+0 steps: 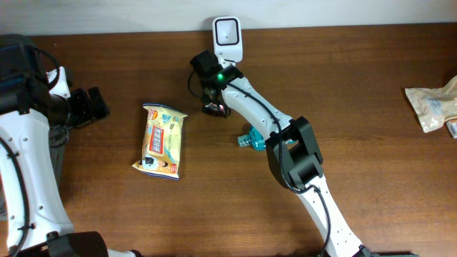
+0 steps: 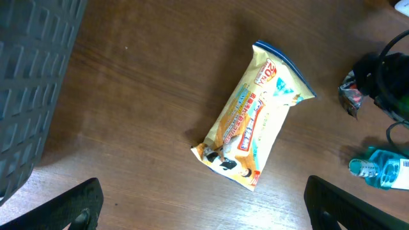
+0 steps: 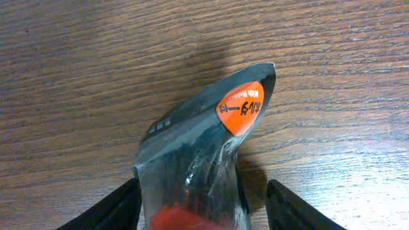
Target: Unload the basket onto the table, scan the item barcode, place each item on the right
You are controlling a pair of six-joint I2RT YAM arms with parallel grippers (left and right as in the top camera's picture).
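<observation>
packet [image 1: 216, 108] before scanner [image 1: 227, 36], snack bag [image 1: 163, 140] left, bottle [image 1: 250, 140] right

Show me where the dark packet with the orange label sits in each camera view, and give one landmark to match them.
Overhead: the dark packet is upper centre, just below the white scanner.
Left wrist: it is at the right edge, upper half.
Right wrist: it fills the lower centre, orange label towards the upper right.
Landmark: the yellow packet, left of it in overhead and left wrist; right wrist shares only the wooden table.
</observation>
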